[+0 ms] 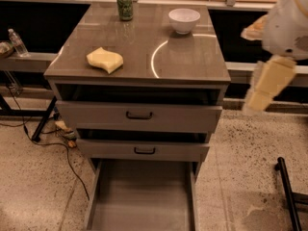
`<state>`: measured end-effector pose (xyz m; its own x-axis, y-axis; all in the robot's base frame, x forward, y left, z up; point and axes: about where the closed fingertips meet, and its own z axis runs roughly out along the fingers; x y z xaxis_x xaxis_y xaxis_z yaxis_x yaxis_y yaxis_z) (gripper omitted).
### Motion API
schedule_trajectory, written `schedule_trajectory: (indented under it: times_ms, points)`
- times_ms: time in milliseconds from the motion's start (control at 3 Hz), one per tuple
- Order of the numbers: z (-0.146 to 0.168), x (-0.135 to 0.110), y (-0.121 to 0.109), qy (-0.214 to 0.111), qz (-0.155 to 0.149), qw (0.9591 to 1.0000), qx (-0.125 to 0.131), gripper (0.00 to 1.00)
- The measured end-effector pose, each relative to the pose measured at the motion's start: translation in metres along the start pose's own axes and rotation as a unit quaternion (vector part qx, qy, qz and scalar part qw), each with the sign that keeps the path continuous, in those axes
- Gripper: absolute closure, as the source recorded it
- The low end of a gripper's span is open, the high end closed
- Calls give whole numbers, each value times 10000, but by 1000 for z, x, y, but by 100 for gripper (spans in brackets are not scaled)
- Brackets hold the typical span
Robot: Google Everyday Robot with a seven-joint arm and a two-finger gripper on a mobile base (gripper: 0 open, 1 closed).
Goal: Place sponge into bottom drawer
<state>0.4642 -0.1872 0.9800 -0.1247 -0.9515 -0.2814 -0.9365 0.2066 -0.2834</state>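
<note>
Countertop (139,37) sponge (105,59), bottom drawer (142,196) cropped, hand (262,93) right

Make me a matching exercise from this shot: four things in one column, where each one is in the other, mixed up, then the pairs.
Things:
1. sponge
2. bowl
3. bottom drawer
4. tool

Places:
A. pulled open, down by the floor
B. front left of the cabinet top
C. in the air, off the cabinet's right side
D. back right of the cabinet top

Pairs: 1-B, 2-D, 3-A, 4-C
</note>
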Motion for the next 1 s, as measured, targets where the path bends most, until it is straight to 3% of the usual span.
schedule_trajectory:
  times_ms: [333,667,1000]
  points:
    - [35,-63,-22,-784,-500,9957,-57,0]
    - [55,-137,-41,-1596,-804,9839,9,0]
    - [55,-137,-40,-1592,-806,9840,5,0]
